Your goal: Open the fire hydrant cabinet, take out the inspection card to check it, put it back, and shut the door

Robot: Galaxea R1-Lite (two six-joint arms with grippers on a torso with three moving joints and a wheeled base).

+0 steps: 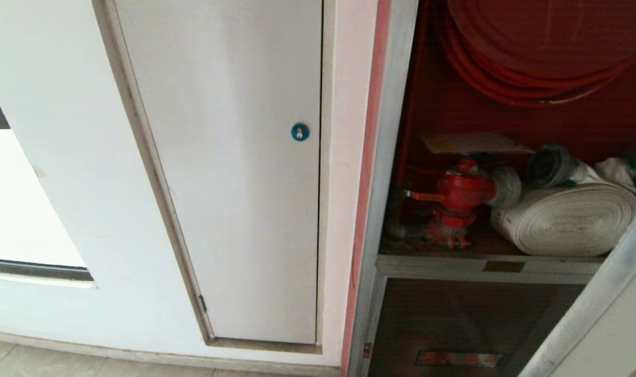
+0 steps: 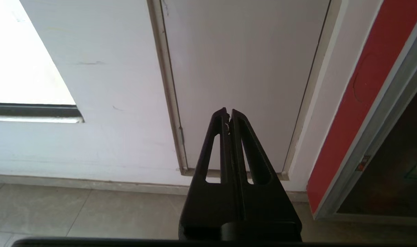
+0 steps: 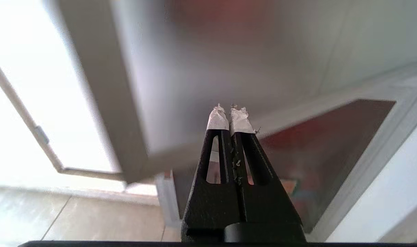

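Wall surface, painted white, is seen across the left of the head view, with a plain white door (image 1: pixel 229 173) set into it and marked by a round blue lock (image 1: pixel 300 132). Pale floor tiles (image 1: pixel 61 361) are seen along the near edge. To the right, the fire hydrant cabinet (image 1: pixel 396 131) is shown open within its silver frame; a red hose reel (image 1: pixel 537 57), a red valve (image 1: pixel 461 193) and a white rolled hose (image 1: pixel 569 220) are seen inside. The inspection card (image 1: pixel 475 142) is seen lying flat just above the valve. A silver-framed edge of the door (image 1: pixel 595 303) is seen at the near right, swung outward. The left gripper (image 2: pixel 228 115) is held before the white door with its fingers pressed together, and the right gripper (image 3: pixel 228 115) is held before the swung door, its white-taped tips likewise closed with nothing between them.
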